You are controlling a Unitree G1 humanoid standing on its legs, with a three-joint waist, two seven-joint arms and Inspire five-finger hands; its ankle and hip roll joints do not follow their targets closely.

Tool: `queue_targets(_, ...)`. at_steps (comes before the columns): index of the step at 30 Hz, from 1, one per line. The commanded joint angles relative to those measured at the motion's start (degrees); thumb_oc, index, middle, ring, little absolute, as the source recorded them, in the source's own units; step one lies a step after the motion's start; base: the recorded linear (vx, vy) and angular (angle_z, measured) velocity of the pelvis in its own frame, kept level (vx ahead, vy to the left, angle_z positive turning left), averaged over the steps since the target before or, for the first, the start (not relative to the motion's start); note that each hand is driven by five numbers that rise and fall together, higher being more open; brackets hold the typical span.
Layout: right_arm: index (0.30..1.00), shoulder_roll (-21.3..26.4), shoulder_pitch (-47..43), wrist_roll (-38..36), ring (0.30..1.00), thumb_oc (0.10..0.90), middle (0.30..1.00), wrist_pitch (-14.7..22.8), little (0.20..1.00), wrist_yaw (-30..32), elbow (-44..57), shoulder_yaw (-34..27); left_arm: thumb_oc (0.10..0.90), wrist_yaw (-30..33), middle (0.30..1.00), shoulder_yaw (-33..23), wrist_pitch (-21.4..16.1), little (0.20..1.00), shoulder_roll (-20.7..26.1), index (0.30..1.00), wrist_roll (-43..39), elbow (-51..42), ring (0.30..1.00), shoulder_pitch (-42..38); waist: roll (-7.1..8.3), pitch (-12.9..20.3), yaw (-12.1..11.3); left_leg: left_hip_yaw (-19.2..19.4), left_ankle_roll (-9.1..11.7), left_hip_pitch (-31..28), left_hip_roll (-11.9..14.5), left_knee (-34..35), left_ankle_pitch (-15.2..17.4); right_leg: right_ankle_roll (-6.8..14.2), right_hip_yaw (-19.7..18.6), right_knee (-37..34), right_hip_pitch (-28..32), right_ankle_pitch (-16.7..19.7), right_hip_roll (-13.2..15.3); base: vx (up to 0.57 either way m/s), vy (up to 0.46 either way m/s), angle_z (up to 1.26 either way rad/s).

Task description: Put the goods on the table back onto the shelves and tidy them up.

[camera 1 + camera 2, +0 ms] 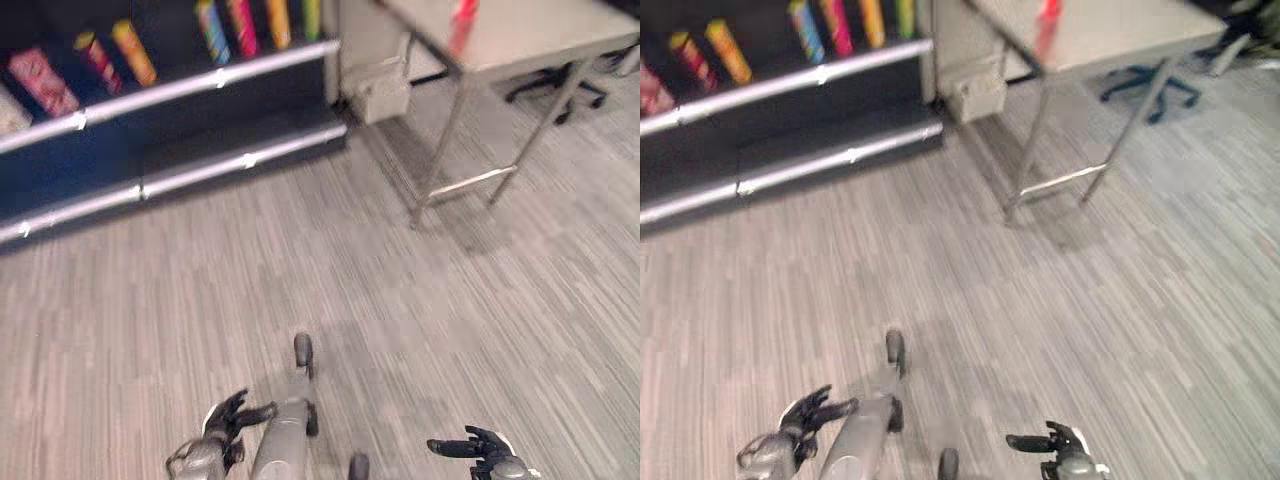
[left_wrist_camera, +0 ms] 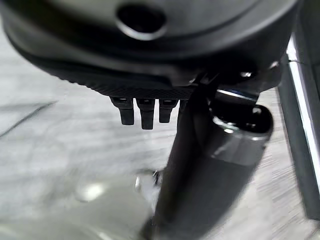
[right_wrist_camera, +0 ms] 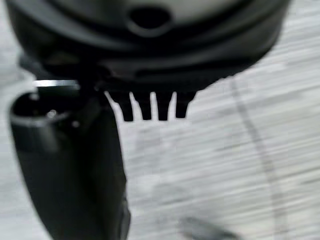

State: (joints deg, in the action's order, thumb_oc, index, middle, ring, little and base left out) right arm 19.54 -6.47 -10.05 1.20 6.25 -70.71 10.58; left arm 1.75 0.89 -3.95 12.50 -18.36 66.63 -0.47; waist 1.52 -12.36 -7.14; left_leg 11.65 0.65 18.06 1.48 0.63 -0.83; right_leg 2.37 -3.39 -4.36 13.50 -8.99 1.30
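Currently we see the shelves [image 1: 150, 100] far left with upright tubes [image 1: 133, 52] and a red tube [image 1: 463, 22] on the table [image 1: 520, 35] at right. Our left hand [image 1: 228, 418] and right hand [image 1: 478, 450] hang low over grey floor [image 1: 350, 270], fingers relaxed and empty.

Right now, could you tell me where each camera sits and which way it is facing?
Left eye view: on the head, looking down at the floor, the shelf of goods and the table; left hand and right hand low.
Right eye view: beside it, sharing that scene.
Left wrist view: on the left wrist, along that hand's relaxed fingers, towards the floor.
Right wrist view: likewise along the right hand's fingers.
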Motion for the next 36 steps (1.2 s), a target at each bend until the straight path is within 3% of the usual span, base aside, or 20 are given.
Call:
queue_targets(1, 0.900, -0.66, 5.16, 1.85, 0.900, 0.800, 0.900, -0.16, 0.900, -1.17, 6.14, -0.40, 0.800, 0.37, 0.900, 3.98, 0.48, 0.900, 2.34, 0.900, 2.96, -0.54, 0.900, 1.52, 1.61, 3.18, 2.12, -3.46, 1.35, -2.67, -0.24, 0.86, -9.79, 5.54, 5.69, 8.74, 1.43, 0.27, 4.96, 0.23, 0.153, -0.96)
queue_targets(2, 0.900, -0.75, 5.17, 2.10, 0.900, 0.800, 0.900, -0.10, 0.900, -1.54, 5.96, -0.20, 0.800, 0.29, 0.900, 3.94, 0.42, 0.900, 2.68, 0.900, 3.13, -0.80, 0.900, 1.49, 2.08, 3.31, 2.03, -3.15, 0.44, -3.99, -1.09, 0.71, -8.45, 6.75, 5.64, 13.33, -0.20, 2.99, 5.98, 0.37, 0.311, -0.21)
queue_targets(3, 0.900, -0.49, 4.79, 1.63, 0.900, 0.800, 0.900, 0.00, 0.900, -1.68, 6.21, -0.80, 0.800, 0.15, 0.900, 4.16, 0.53, 0.900, 3.28, 0.900, 3.00, -1.78, 0.900, 1.09, 2.09, 2.47, 2.61, -2.93, -1.47, -6.38, -2.76, 0.21, -5.99, 7.73, 5.78, 25.24, -5.22, 10.27, 7.68, 0.31, 0.327, 0.03)
queue_targets(4, 0.900, -0.27, 4.49, 1.38, 0.900, 0.800, 0.900, 0.00, 0.900, -1.48, 6.54, -1.06, 0.800, 0.24, 0.900, 4.32, 0.60, 0.900, 3.46, 0.900, 3.03, -2.19, 0.900, 0.82, 1.60, 1.86, 2.96, -2.77, -2.41, -7.62, -2.96, 0.08, -5.04, 7.73, 6.00, 30.82, -7.64, 14.75, 8.10, 0.28, 0.334, 0.13)
queue_targets(6, 0.900, -0.55, 4.20, 1.04, 0.900, 0.800, 0.900, 0.06, 0.900, -1.01, 7.14, -1.58, 0.800, 0.62, 0.900, 4.77, 0.65, 0.900, 4.04, 0.900, 3.65, -2.11, 0.900, 0.18, 0.11, 0.62, 4.11, -2.83, -3.59, -11.73, -3.11, 0.96, -2.96, 7.57, 8.81, 38.72, -12.07, 18.67, 9.71, 0.21, 0.251, 0.19)
queue_targets(7, 0.900, -0.63, 4.10, 0.84, 0.900, 0.800, 0.900, 0.13, 0.900, -0.73, 7.50, -1.68, 0.800, 0.68, 0.900, 5.11, 0.69, 0.900, 4.20, 0.900, 3.61, -2.38, 0.900, -0.18, -1.03, 0.19, 4.64, -2.82, -3.79, -13.66, -2.52, 1.70, -2.21, 7.03, 10.70, 41.74, -15.34, 18.23, 11.00, 0.26, 0.195, 0.48)
queue_targets(9, 0.900, -0.47, 4.09, 0.57, 0.900, 0.800, 0.900, 0.14, 0.900, -0.56, 8.20, -1.63, 0.800, 0.76, 0.900, 5.85, 0.23, 0.900, 4.39, 0.900, 3.62, -3.18, 0.900, -1.02, -1.94, -0.89, 6.32, -3.92, -3.15, -16.89, -2.61, 2.73, -0.71, 5.29, 15.26, 37.17, -18.71, 12.51, 12.51, 0.32, 0.081, 0.46)
queue_targets(11, 0.900, -0.30, 4.12, 0.23, 0.900, 0.800, 0.900, 0.10, 0.900, -0.49, 8.25, -1.76, 0.800, 0.81, 0.900, 6.49, -0.12, 0.900, 4.56, 0.900, 3.91, -3.76, 0.900, -1.51, -2.34, -1.66, 7.77, -4.94, -2.78, -18.61, -2.64, 2.63, 0.33, 4.83, 16.97, 29.40, -20.88, 9.96, 11.13, 0.30, -0.038, 0.17)
queue_targets(14, 0.900, -0.30, 3.92, -0.35, 0.900, 0.800, 0.900, -0.02, 0.900, -0.24, 8.09, -2.06, 0.800, 1.13, 0.900, 6.82, -0.30, 0.900, 4.84, 0.900, 4.63, -4.20, 0.900, -2.70, -1.23, -2.54, 10.00, -6.89, -1.84, -23.55, -4.16, 4.01, 3.00, 6.32, 16.40, 11.63, -22.98, 11.64, 7.16, 0.36, -0.088, 0.26)
queue_targets(17, 0.900, -0.54, 4.38, -0.01, 0.900, 0.800, 0.900, -0.16, 0.900, -0.20, 8.04, -2.16, 0.800, 1.11, 0.900, 6.63, -0.53, 0.900, 4.91, 0.900, 6.39, -3.74, 0.900, -4.03, 0.07, -2.79, 11.77, -8.32, -1.01, -27.67, -5.10, 4.37, 5.54, 8.60, 17.27, 1.04, -26.73, 16.61, 4.69, 0.34, -0.059, 0.49)
queue_targets(18, 0.900, -0.53, 4.40, -0.01, 0.900, 0.800, 0.900, -0.17, 0.900, -0.19, 8.06, -2.16, 0.800, 1.11, 0.900, 6.63, -0.53, 0.900, 4.89, 0.900, 6.40, -3.74, 0.900, -4.02, -0.08, -2.90, 11.83, -8.38, -0.96, -27.85, -4.92, 4.37, 5.67, 8.58, 17.41, 0.76, -26.39, 16.69, 4.52, 0.31, -0.079, 0.62)
queue_targets(19, 0.900, -0.46, 4.93, 0.71, 0.900, 0.800, 0.900, -0.27, 0.900, -0.32, 8.25, -2.03, 0.800, 1.05, 0.900, 6.17, -0.56, 0.900, 4.78, 0.900, 6.48, -3.91, 0.900, -4.13, 0.60, -2.54, 11.94, -8.70, -0.54, -29.32, -5.26, 4.37, 6.90, 8.90, 20.23, -0.26, -26.86, 17.38, 4.68, 0.30, -0.082, 0.84)
queue_targets(22, 0.900, 0.07, 5.99, 0.58, 0.900, 0.800, 0.900, 0.07, 0.900, -0.39, 8.06, -2.20, 0.800, 1.13, 0.900, 6.63, -0.79, 0.900, 4.40, 0.900, 6.56, -4.91, 0.900, -3.87, 1.16, -0.97, 12.23, -9.39, -0.58, -31.16, -5.30, 4.37, 9.32, 7.56, 21.27, -0.54, -25.02, 19.27, 4.95, 0.33, -0.122, 0.60)
queue_targets(27, 0.900, 1.47, 6.27, 0.60, 0.900, 0.800, 0.900, 0.19, 0.900, -0.62, 7.20, -2.15, 0.800, 1.05, 0.900, 7.59, -0.98, 0.900, 3.57, 0.900, 5.37, -7.55, 0.900, -3.58, -0.66, 1.49, 13.18, -10.91, 0.77, -33.26, -2.45, 4.03, 10.43, 5.94, 19.90, -0.10, -22.52, 18.13, 2.98, 0.32, -0.168, 0.34)
queue_targets(30, 0.900, 1.92, 6.31, 0.38, 0.900, 0.800, 0.900, 0.40, 0.900, -0.73, 7.68, -1.88, 0.800, 1.06, 0.900, 7.87, -1.03, 0.900, 3.23, 0.900, 4.84, -8.01, 0.900, -3.31, -1.45, 1.96, 13.17, -11.21, 2.34, -32.77, -0.70, 0.40, 9.86, 4.46, 19.83, 0.34, -20.91, 15.81, 1.62, 0.23, -0.148, 0.13)
queue_targets(33, 0.900, 1.94, 6.09, -0.12, 0.900, 0.800, 0.900, 0.65, 0.900, -0.68, 8.16, -1.53, 0.800, 1.10, 0.900, 7.53, -0.90, 0.900, 2.82, 0.900, 3.16, -8.26, 0.900, -2.88, -1.80, 1.17, 12.73, -9.98, 5.51, -28.95, 0.83, -11.23, 6.35, 2.55, 19.62, 0.63, -17.74, 12.63, 0.32, 0.12, -0.137, -0.16)
queue_targets(34, 0.900, 1.90, 5.86, -0.20, 0.900, 0.800, 0.900, 0.71, 0.900, -0.60, 8.08, -1.28, 0.800, 1.10, 0.900, 7.69, -0.84, 0.900, 2.65, 0.900, 2.74, -8.39, 0.900, -2.80, -1.17, 0.42, 12.55, -10.27, 6.09, -24.99, 0.42, -18.72, 3.83, 1.64, 19.25, 0.76, -16.73, 11.81, 0.52, 0.10, -0.272, -0.14)
queue_targets(35, 0.900, 2.40, 5.18, -0.08, 0.900, 0.800, 0.900, 0.53, 0.900, -0.37, 8.93, -0.44, 0.800, 1.38, 0.900, 7.76, -0.64, 0.900, 2.31, 0.900, 1.70, -9.04, 0.900, -2.54, 0.30, -1.98, 11.63, -8.96, 6.88, -17.31, 0.85, -35.61, -1.66, -0.42, 19.19, 0.37, -13.50, 10.01, 0.69, 0.16, -0.305, -0.08)
queue_targets(36, 0.900, 2.63, 4.89, -0.02, 0.900, 0.800, 0.900, 0.12, 0.900, -0.20, 8.56, -0.15, 0.800, 1.54, 0.900, 7.61, -0.56, 0.900, 2.01, 0.900, 1.32, -8.40, 0.900, -2.43, 0.85, -2.76, 10.91, -5.96, 5.77, -13.41, 3.04, -37.80, -1.66, -0.83, 19.34, -0.02, -11.30, 8.70, 0.87, 0.26, -0.247, -0.26)
